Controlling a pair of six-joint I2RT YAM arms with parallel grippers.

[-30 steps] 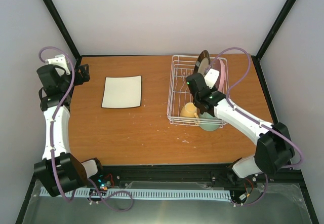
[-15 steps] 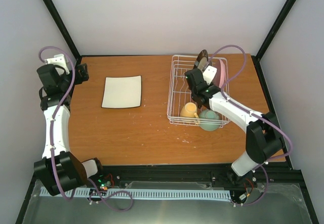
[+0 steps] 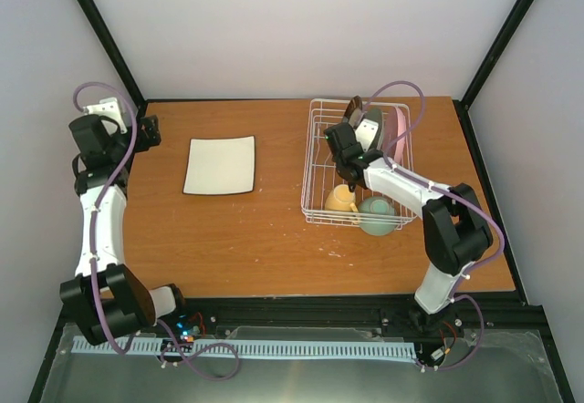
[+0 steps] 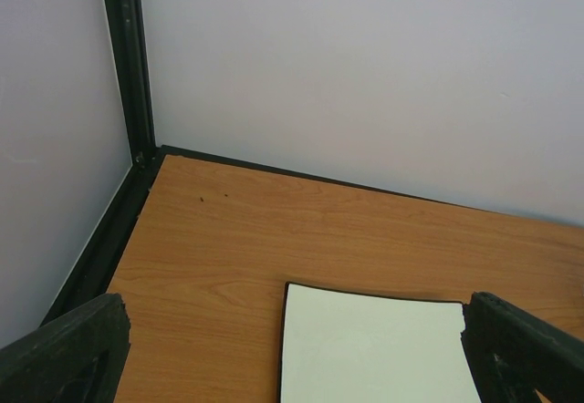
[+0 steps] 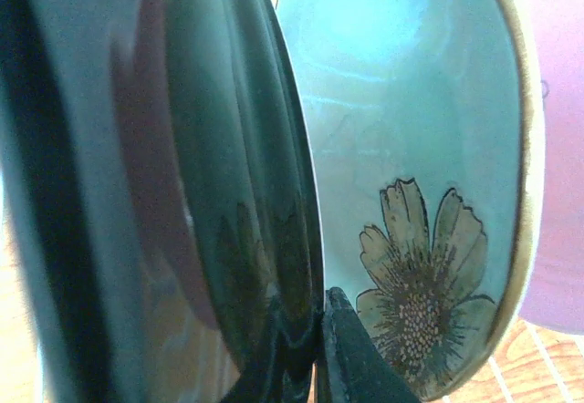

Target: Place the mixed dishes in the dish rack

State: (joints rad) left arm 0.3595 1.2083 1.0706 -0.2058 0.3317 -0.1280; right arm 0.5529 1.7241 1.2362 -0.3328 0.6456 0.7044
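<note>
Right jaws are shut tight on the rim of the dark-rimmed cream plate [image 5: 239, 180], w/ that plate up on its edge at the far end of the dish rack [image 3: 307, 161]. Just beside it stands the mint-green plate [image 5: 411, 139] w/ a flower pic on it, & next to that the pink plate [image 5: 558, 166], both on edge too. We can't tell if the dark-rimmed one sits in a slot. We see the yellow mug [image 3: 342, 199] in the rack's near end, & the mint-green bowl [image 3: 377, 214] just beside it at the near right corner. Left jaws are wide open, up over the far left corner of the surface [image 3: 255, 239]. White square plate [image 3: 220, 166] lies flat on the surface, well apart from the rack.
</note>
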